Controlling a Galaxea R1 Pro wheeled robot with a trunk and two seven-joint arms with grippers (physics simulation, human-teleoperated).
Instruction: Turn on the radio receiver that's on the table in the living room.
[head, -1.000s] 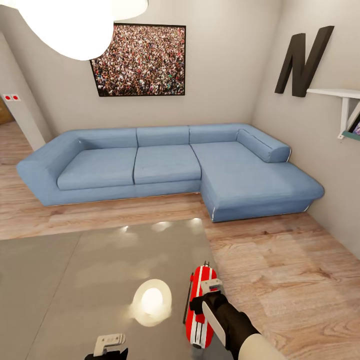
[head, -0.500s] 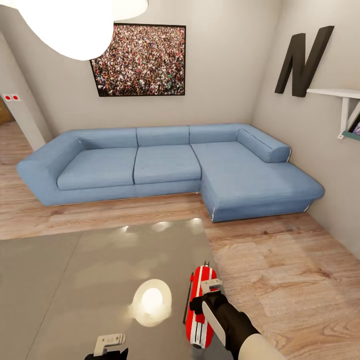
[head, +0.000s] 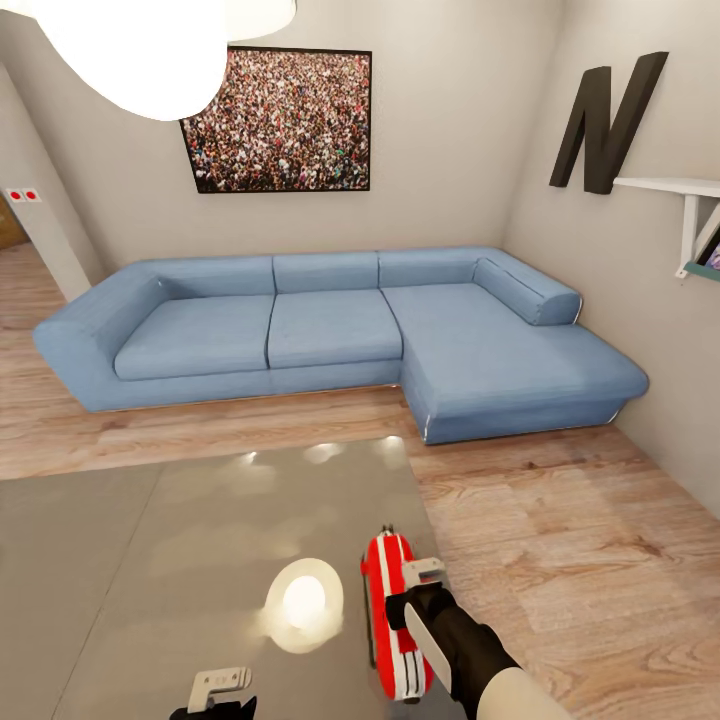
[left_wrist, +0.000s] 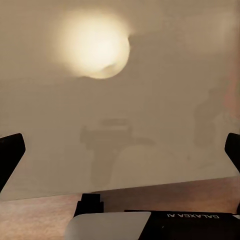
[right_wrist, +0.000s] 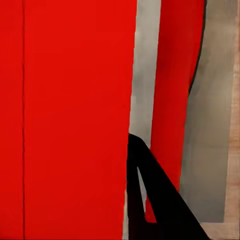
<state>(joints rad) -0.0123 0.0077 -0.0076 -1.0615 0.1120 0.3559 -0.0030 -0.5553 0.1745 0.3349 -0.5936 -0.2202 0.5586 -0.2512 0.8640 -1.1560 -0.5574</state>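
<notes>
Radio receiver (head: 395, 620) is lying lengthwise near the right edge of the glossy grey table (head: 150, 560), turned a little, with a white stripe plainly showing along its length between the red sides by the right gripper (head: 420, 590). That gripper is pressing against the radio's right flank; in the right wrist view red casing (right_wrist: 70, 120) is sitting tight against one dark finger (right_wrist: 150, 200), and whether the jaws are parted or closed on anything cannot be told. The left gripper (head: 222, 688) is hovering low over bare tabletop, well apart from the radio, its fingers (left_wrist: 10, 155) spread wide and holding nothing. The risk from here is that the side pressure is rolling or sliding the slim box rather than working its switch, nudging it toward the table edge and the wood floor (head: 560, 540).
</notes>
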